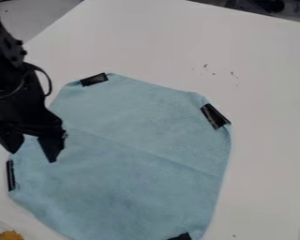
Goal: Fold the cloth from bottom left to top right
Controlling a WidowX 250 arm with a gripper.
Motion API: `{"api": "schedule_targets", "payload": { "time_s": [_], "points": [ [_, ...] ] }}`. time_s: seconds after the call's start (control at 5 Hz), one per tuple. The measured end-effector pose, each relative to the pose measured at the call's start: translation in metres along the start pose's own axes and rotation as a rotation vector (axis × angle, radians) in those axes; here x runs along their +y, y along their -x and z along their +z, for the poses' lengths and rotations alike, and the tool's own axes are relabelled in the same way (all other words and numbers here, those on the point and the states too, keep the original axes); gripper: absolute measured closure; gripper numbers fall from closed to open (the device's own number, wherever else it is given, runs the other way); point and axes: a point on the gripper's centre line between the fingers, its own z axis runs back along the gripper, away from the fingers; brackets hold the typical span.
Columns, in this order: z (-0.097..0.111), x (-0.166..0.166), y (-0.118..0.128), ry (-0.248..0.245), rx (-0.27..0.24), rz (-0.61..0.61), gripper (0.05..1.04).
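The black gripper (33,154) hangs at the left of the camera view, over the left edge of the cloth. Its two fingers point down and stand apart, with a gap between them and nothing seen held there. The light blue cloth (133,159) lies spread out, with a faint crease running across its middle. Black tape pieces mark its upper left (94,79), its upper right (214,116), its left side (11,175) and its bottom right (181,236). Whether the fingertips touch the cloth I cannot tell.
The white table (265,98) extends around the cloth, with small dark marks above its upper right. An orange-yellow object (11,235) sits in the bottom left corner. Dark items lie beyond the table's far edge at the top right.
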Motion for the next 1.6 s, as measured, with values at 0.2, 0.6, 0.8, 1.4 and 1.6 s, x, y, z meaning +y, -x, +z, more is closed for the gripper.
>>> {"api": "schedule_targets", "payload": {
  "time_s": [0.2,0.6,0.8,1.4,1.6],
  "points": [
    [-0.007,0.017,0.008,0.024,0.043,-0.006,0.082],
    [-0.022,0.036,0.022,0.043,0.066,0.024,0.082],
    [-0.034,0.037,0.024,0.067,0.084,0.012,0.082],
    [-0.053,0.047,0.011,0.087,0.102,-0.052,0.127],
    [-0.055,0.048,0.01,0.085,0.098,-0.051,0.412]
  ]
}}
